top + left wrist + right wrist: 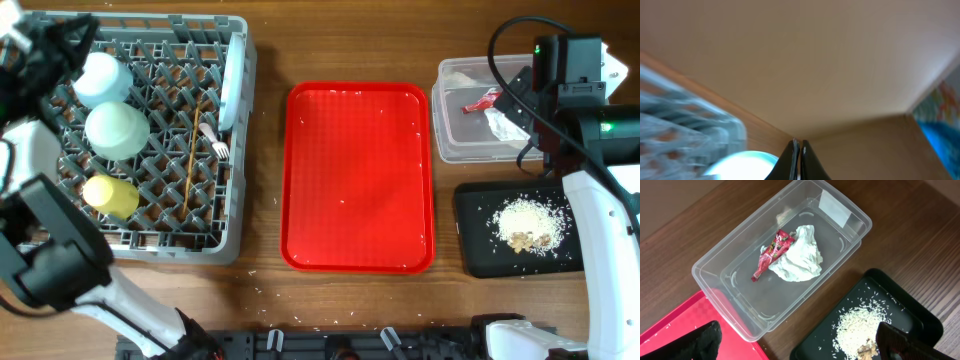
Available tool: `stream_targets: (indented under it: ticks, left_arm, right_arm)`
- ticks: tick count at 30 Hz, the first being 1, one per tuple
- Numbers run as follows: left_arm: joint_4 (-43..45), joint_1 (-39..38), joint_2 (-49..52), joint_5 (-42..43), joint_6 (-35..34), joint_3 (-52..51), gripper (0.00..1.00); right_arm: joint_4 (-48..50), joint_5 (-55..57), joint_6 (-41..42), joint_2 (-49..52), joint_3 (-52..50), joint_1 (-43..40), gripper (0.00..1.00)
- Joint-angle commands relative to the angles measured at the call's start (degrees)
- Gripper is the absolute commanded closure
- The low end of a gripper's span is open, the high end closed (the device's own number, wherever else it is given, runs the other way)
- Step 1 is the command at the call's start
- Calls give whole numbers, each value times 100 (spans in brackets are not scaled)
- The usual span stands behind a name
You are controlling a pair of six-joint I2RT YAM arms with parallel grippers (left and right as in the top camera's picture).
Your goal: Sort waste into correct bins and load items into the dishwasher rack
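The grey dishwasher rack at left holds a light blue bowl, a pale green bowl, a yellow cup, a white plate on edge, a white fork and chopsticks. The clear tub holds the red wrapper and white napkin. The black tray holds rice scraps. My left gripper is shut and empty above the rack's far left corner. My right gripper is open and empty above the tub and black tray.
A large red tray lies in the middle with a few rice grains on it. A few grains lie on the wooden table in front of it. The right arm hangs over the tub.
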Motion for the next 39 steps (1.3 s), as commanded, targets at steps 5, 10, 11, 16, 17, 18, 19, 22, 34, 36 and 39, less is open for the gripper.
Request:
stream_targets:
  ticks: [5, 10, 11, 16, 17, 18, 19, 22, 34, 36, 39]
  left_arm:
    - [-3794, -1637, -2415, -1582, 3154, 28, 96]
    - [-8032, -2835, -4177, -4435, 4498, 28, 96]
    - [-8413, -2922, -4358, -4435, 4498, 26, 96]
    - [-10343, -3244, -5582, -4459, 4629, -26, 96]
    - [-10625, -3246, -5775, -4459, 4629, -26, 96]
    - [-10926, -3246, -5956, -4465, 4629, -26, 95]
    - [-11147, -3246, -6089, -4487, 4627, -26, 81]
    - [-12004, -3246, -6548, -4500, 4627, -24, 0]
    - [-12310, -3296, -6815, -4671, 4651, -111, 0]
    - [-11573, -3355, -6977, -4669, 4809, -490, 0]
    - [-10045, -3434, -7652, -4697, 5429, -1700, 0]
  right_arm:
    - [13, 116, -17, 20, 63, -17, 0]
    - [13, 116, -17, 20, 63, -17, 0]
    - [13, 116, -17, 20, 63, -17, 0]
    - [13, 116, -20, 20, 63, -17, 0]
    - [13, 116, -17, 20, 63, -17, 0]
    - [13, 116, -20, 20, 63, -17, 0]
    - [13, 116, -20, 20, 63, -17, 0]
    - [13, 116, -20, 20, 63, -17, 0]
    - [11, 116, -20, 20, 63, -17, 0]
    - [15, 116, -20, 20, 63, -17, 0]
    - [13, 116, -20, 20, 63, -17, 0]
